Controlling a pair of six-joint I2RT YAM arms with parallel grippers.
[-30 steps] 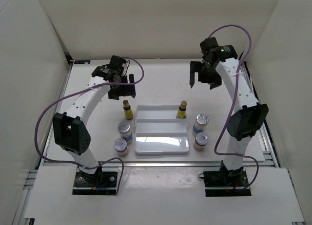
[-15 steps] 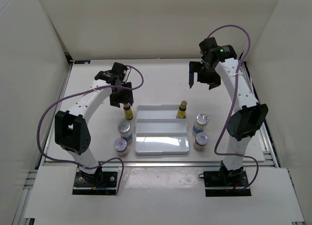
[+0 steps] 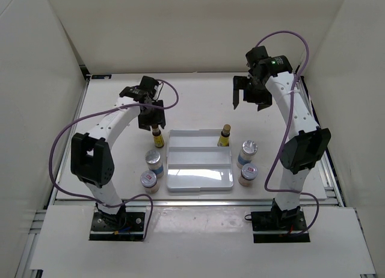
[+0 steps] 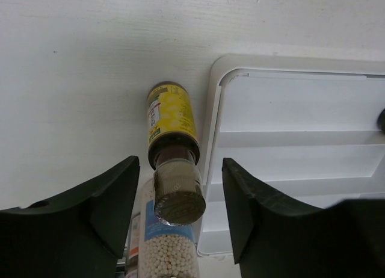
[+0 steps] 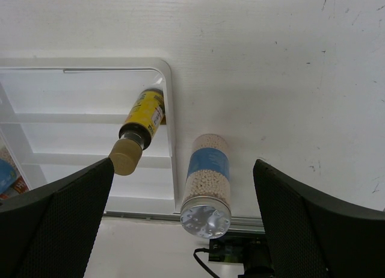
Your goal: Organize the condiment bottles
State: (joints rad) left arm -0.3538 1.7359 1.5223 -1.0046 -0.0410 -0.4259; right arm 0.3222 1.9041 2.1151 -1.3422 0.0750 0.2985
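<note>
Left of the white stepped rack (image 3: 200, 169) stands a slim amber bottle with a yellow label (image 3: 157, 136) (image 4: 171, 118). My left gripper (image 3: 150, 118) (image 4: 180, 166) straddles its cap, still open, with a gap on each side of the cap. A second slim amber bottle (image 3: 224, 135) (image 5: 143, 117) stands on the rack's back step at the right. Blue-white labelled bottles (image 3: 154, 162) (image 3: 247, 151) and short red-labelled bottles (image 3: 148, 180) (image 3: 247, 174) flank the rack. My right gripper (image 3: 248, 96) (image 5: 183, 163) hovers open, high above the right blue-white bottle (image 5: 207, 176).
The rack's (image 4: 301, 109) lower steps hold nothing. White enclosure walls stand close on the left, right and back. A blue-white bottle (image 4: 165, 245) stands just behind the slim one in the left wrist view.
My left gripper has come down and toward the rack onto the left slim amber bottle, and its jaws have narrowed around the cap. The right arm has not moved.
</note>
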